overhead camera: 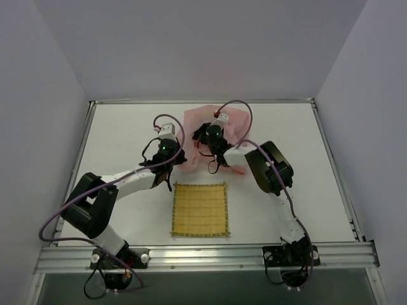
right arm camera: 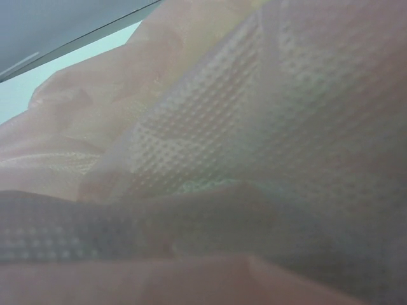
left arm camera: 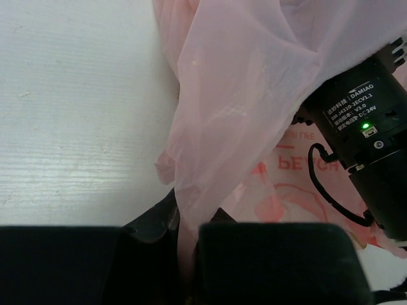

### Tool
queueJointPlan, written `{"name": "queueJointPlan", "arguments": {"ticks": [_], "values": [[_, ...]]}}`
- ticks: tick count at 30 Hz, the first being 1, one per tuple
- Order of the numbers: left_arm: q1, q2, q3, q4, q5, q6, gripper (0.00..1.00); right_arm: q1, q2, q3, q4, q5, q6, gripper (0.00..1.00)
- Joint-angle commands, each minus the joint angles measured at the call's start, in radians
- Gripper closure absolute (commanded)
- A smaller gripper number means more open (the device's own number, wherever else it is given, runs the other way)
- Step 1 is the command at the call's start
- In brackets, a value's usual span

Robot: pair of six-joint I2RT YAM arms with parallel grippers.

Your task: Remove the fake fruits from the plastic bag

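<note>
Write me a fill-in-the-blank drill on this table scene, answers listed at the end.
1. The crinkled plastic bag is ___ in colour.
2. The yellow mat lies between the bag and the arm ___.
3. The left hand pinches a fold of the ___.
4. The lettering on the bag is printed in ___.

Missing words: pink; bases; bag; red.
</note>
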Motion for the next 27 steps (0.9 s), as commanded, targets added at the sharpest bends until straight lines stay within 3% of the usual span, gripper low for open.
{"name": "queueJointPlan", "arguments": {"ticks": [1,2,6,14,20,27], "values": [[0.014,-0.008,0.005,0.028,0.005,0.003,0.98,-0.020,0.005,0.029,0.124,-0.061,0.008,0.51],[0.018,-0.006,0.005,0.028,0.011,0.003,0.98,-0.017,-0.005,-0.006,0.150,-0.063,0.005,0.56],[0.034,0.002,0.034,0.029,0.025,0.006,0.98,-0.005,-0.113,-0.136,0.186,-0.055,-0.026,0.61],[0.120,0.017,0.052,0.110,0.149,-0.029,0.97,0.061,-0.392,-0.317,-0.020,-0.074,-0.110,0.62],[0.125,-0.015,0.045,0.144,0.212,-0.047,0.98,0.116,-0.573,-0.469,-0.127,-0.154,-0.096,0.62],[0.122,-0.066,-0.023,0.184,0.255,-0.070,0.98,0.285,-0.870,-0.647,-0.239,-0.129,-0.139,0.61]]}}
